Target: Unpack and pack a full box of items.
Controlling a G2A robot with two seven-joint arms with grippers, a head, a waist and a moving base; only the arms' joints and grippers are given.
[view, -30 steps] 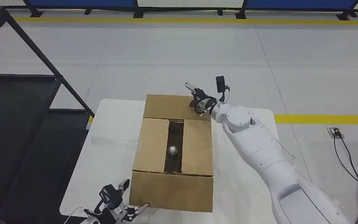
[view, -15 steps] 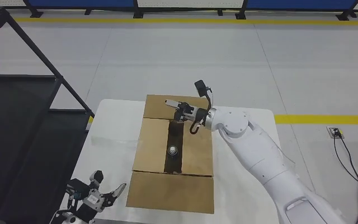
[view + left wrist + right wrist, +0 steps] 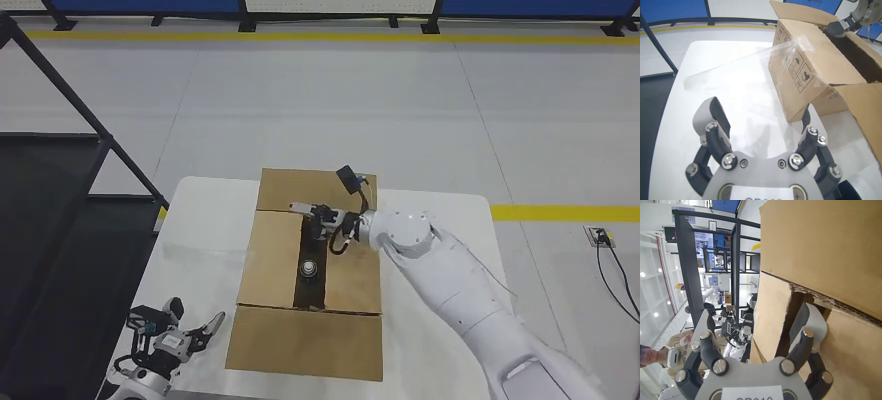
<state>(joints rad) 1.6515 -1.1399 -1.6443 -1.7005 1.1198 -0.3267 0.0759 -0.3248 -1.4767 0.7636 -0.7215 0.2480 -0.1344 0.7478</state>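
Cardboard box (image 3: 265,262) partly open; right claw (image 3: 755,313) apart, astride flap (image 3: 772,291) edge; left claw (image 3: 761,104) apart, empty, beside box.

The top view looks down from high. The left wrist view looks low across the table (image 3: 677,113); the right is close. All share the box (image 3: 272,255).

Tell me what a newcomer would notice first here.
A big cardboard box sits mid-table, its top flaps parted over a dark slot with one item visible inside. The right gripper is open at the slot's far end, one finger in the gap. The left gripper hangs open over the table by the box's near corner, where a clear tape strip trails off the box.
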